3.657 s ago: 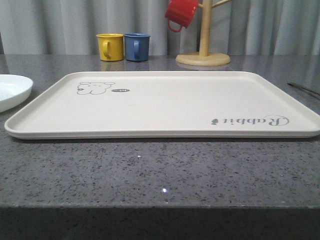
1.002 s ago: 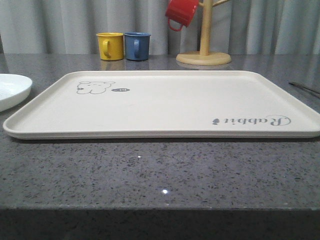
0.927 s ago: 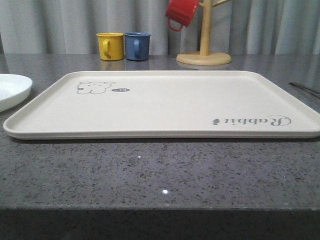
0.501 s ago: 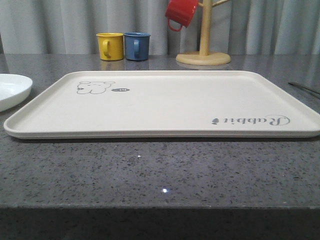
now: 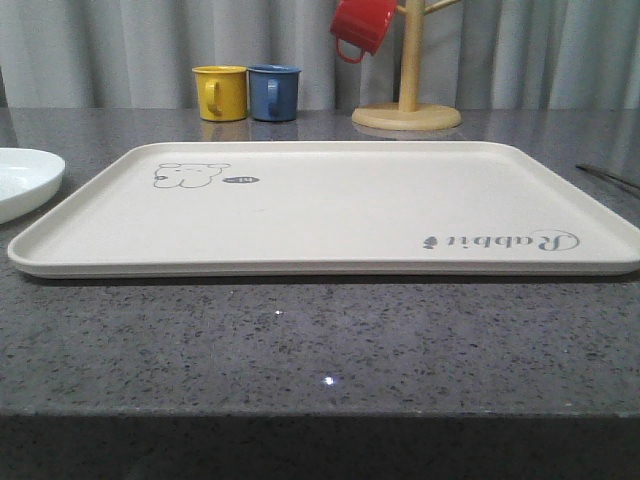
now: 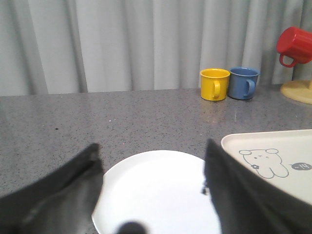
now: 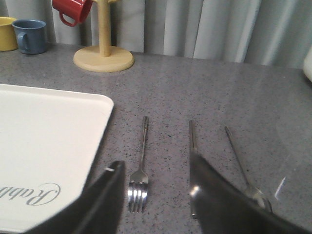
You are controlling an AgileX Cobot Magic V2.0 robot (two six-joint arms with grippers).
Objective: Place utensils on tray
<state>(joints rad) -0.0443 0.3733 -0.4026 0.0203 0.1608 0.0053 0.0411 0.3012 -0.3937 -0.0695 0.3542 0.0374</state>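
Note:
The cream tray [image 5: 330, 215] lies bare across the middle of the counter, with the white plate [image 5: 18, 182] just off its left edge. My left gripper [image 6: 152, 148] hovers open over the plate [image 6: 156, 200], one finger on each side, holding nothing. To the right of the tray [image 7: 48, 126] a fork [image 7: 141, 161], a knife [image 7: 191, 134] and a spoon [image 7: 237, 157] lie side by side on the counter. My right gripper [image 7: 156, 163] is open above them, the fork's tines between its fingers and its other finger covering the knife's near end.
A yellow mug [image 5: 221, 92] and a blue mug [image 5: 274, 92] stand behind the tray. A wooden mug tree [image 5: 407, 112] with a red mug [image 5: 363, 25] hung on it stands at the back right. Grey curtains close off the back.

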